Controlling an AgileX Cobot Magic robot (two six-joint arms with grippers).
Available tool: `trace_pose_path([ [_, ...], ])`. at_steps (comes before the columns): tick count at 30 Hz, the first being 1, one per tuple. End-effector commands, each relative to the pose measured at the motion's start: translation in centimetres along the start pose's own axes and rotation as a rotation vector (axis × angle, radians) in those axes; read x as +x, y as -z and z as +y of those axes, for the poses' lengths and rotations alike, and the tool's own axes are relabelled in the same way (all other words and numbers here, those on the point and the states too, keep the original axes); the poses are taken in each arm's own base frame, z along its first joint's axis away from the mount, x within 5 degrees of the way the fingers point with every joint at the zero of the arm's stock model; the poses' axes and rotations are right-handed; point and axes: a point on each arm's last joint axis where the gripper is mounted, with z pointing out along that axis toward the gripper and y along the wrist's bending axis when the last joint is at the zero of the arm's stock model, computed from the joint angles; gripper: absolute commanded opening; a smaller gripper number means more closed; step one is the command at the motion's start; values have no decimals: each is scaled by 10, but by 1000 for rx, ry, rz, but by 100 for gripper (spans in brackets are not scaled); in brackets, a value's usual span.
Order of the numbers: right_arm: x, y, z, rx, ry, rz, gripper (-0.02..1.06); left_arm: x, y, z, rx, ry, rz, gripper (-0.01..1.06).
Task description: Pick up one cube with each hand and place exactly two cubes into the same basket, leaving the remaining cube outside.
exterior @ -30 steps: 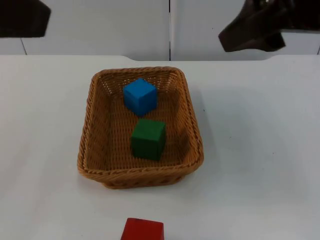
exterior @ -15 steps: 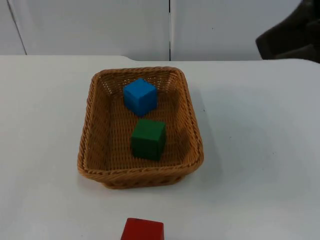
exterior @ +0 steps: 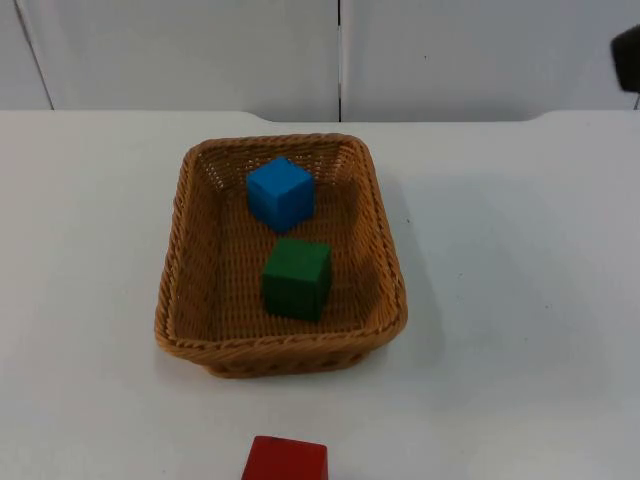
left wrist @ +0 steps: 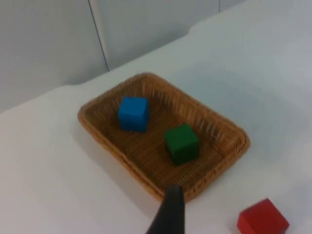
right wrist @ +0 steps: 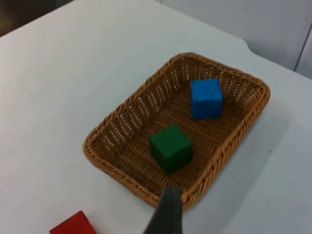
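Observation:
A woven brown basket (exterior: 280, 352) stands mid-table. Inside it a blue cube (exterior: 280, 192) lies toward the far end and a green cube (exterior: 297, 277) rests near the middle, the two apart. A red cube (exterior: 285, 460) sits on the table outside the basket, at the front edge of the top view. Both grippers hover high and away from the basket with nothing in them. The left gripper (left wrist: 168, 217) looks down on the basket (left wrist: 195, 105), blue cube (left wrist: 132, 113), green cube (left wrist: 182, 143) and red cube (left wrist: 262, 222). The right gripper (right wrist: 165, 212) sees the basket (right wrist: 131, 100), blue cube (right wrist: 205, 98), green cube (right wrist: 170, 147) and red cube (right wrist: 73, 225).
A grey partition wall (exterior: 340, 50) closes the table's far side. A dark piece of the right arm (exterior: 628, 55) pokes in at the far right. White table (exterior: 520, 280) surrounds the basket on every side.
The right arm has pulled back to the right, almost out of the top view. The left arm left the upper left corner. The cubes and basket stayed put.

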Motion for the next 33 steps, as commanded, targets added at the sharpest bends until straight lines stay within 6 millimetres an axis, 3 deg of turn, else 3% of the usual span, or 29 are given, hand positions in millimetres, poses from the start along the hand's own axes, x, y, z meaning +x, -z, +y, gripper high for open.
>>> trace_pose_path([
  [1, 4, 9, 3, -12, 8, -10, 72, 12, 4, -2, 8, 20, -3, 75],
  [11, 22, 39, 10, -18, 18, -67, 72, 45, 44, -9, 3, 43, -93, 75],
  [19, 38, 55, 14, -29, 25, -83, 72, 61, 31, -9, 11, 83, 31, 75],
  [27, 54, 73, 19, -44, 56, -32, 72, 63, 29, -6, -19, 69, 45, 75],
  [33, 67, 98, 13, 68, -30, -17, 72, 71, 20, -7, -10, 74, 86, 75],
])
